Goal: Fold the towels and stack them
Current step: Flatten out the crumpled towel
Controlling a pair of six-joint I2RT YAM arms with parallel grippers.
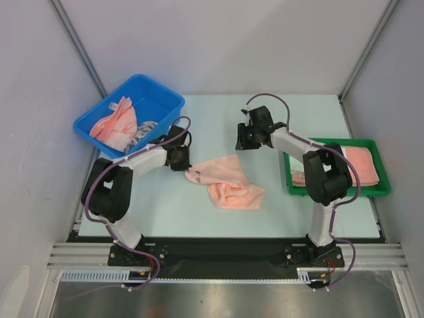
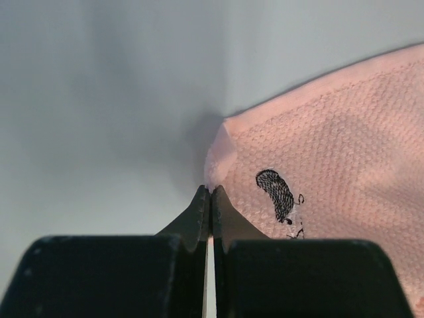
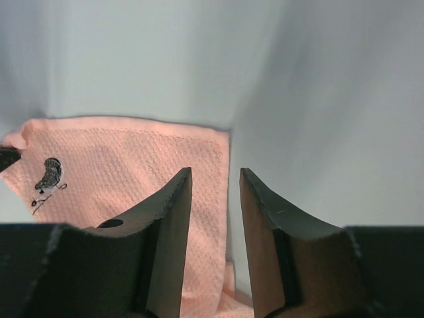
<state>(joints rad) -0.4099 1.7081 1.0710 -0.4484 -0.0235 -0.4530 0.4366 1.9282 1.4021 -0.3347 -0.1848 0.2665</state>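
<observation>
Your left gripper (image 2: 210, 193) is clenched on a corner of the waffle-weave pink towel (image 1: 228, 182), which lies mid-table (image 1: 159, 205), crumpled. Your right gripper (image 3: 215, 180) is parted and empty. The small dark print (image 2: 275, 194) is unreadable.

I'm viewing a pale table (image 1: 165, 212); grey walls (image 1: 225, 40) are enclosing it at nine, twelve, three; rail (image 1: 79, 255) lying at six.

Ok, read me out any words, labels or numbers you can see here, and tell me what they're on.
No text can be read in any view.
The pink towel carries a small black print, which is a drawing rather than letters. The tiny marks beneath it are too small to read.
</observation>
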